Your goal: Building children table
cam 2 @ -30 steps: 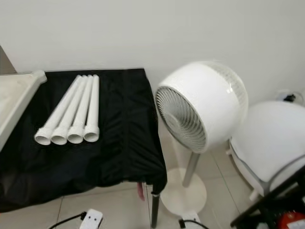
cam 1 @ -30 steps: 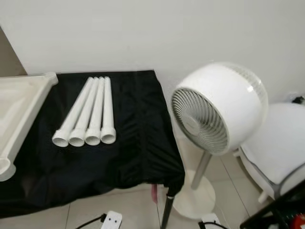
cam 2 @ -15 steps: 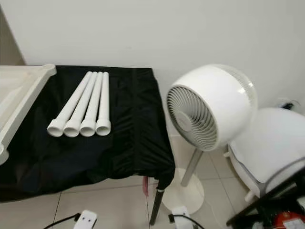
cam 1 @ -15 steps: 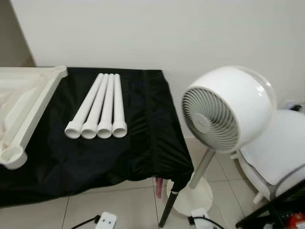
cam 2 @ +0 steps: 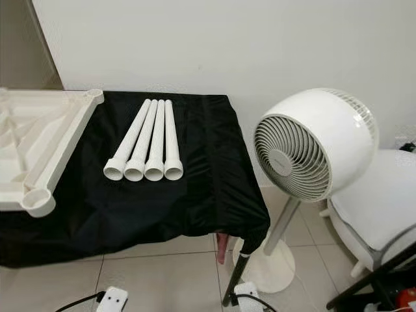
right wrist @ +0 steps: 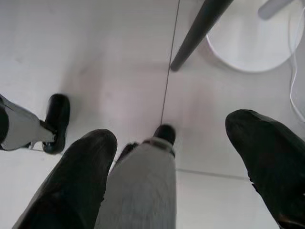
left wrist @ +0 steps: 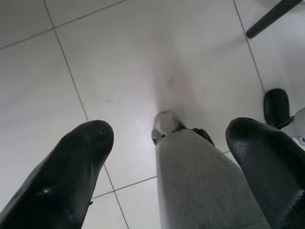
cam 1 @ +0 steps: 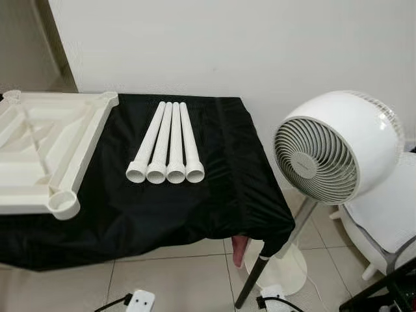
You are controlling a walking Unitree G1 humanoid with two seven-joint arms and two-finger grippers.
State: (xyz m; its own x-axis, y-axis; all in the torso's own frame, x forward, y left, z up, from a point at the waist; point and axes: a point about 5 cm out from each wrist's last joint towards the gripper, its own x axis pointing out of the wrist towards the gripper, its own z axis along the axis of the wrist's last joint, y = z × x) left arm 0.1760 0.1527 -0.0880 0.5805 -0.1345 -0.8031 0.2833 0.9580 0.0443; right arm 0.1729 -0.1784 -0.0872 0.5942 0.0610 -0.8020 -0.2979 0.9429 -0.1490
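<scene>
Four white legs (cam 1: pixel 166 144) were laid side by side at the centre of the frame on the black-draped surface (cam 1: pixel 214 195), long axes running toward the wall, flared open ends facing the camera. The upturned white tabletop (cam 1: pixel 45 153) was seen at left. Both pincers, left (left wrist: pixel 167 162) and right (right wrist: pixel 176 167), were held apart over floor tiles.

The black-draped table (cam 1: pixel 214 195) has bare cloth in front of and to the right of the four white legs (cam 1: pixel 166 143). The upturned tabletop (cam 1: pixel 45 149) takes up its left end. A white fan (cam 1: pixel 335 153) stands close beside the table's right edge.
</scene>
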